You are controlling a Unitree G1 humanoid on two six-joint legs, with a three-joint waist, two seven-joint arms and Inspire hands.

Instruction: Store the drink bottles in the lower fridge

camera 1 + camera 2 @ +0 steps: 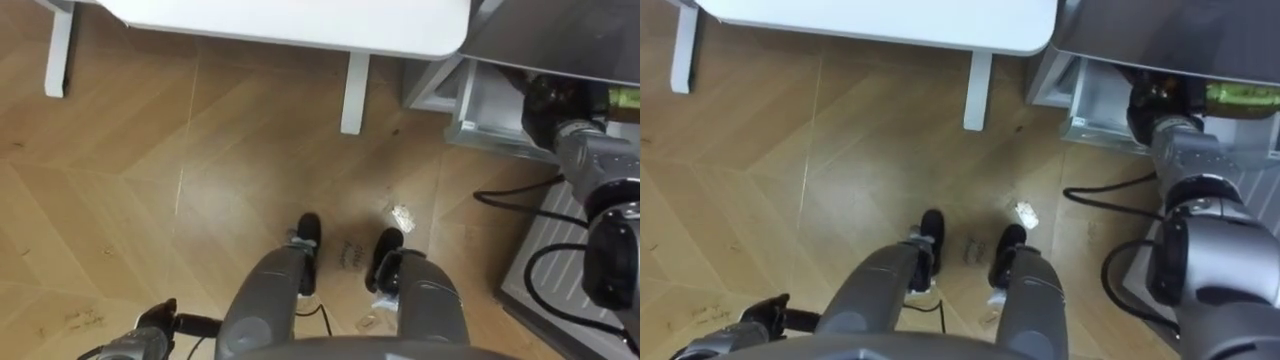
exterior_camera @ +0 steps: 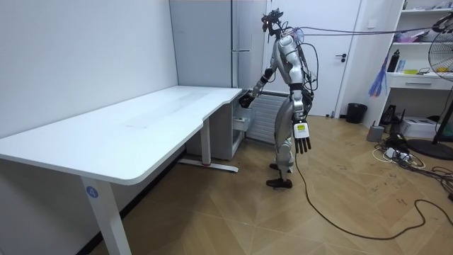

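Right robot hand (image 1: 1155, 100) beside green bottle (image 1: 1243, 95)

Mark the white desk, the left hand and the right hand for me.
white desk (image 2: 141, 120): room view, on the bare tabletop.
left hand (image 2: 302, 139): room view, on the middle of the hand, which hangs with fingers straight.
right hand (image 2: 245, 100): room view, on the dark body of the hand.

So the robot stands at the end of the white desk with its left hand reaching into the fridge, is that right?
Not quite. The right hand reaches into the fridge, as the right eye view shows; the left hand hangs open at its side. The robot does stand at the end of the white desk.
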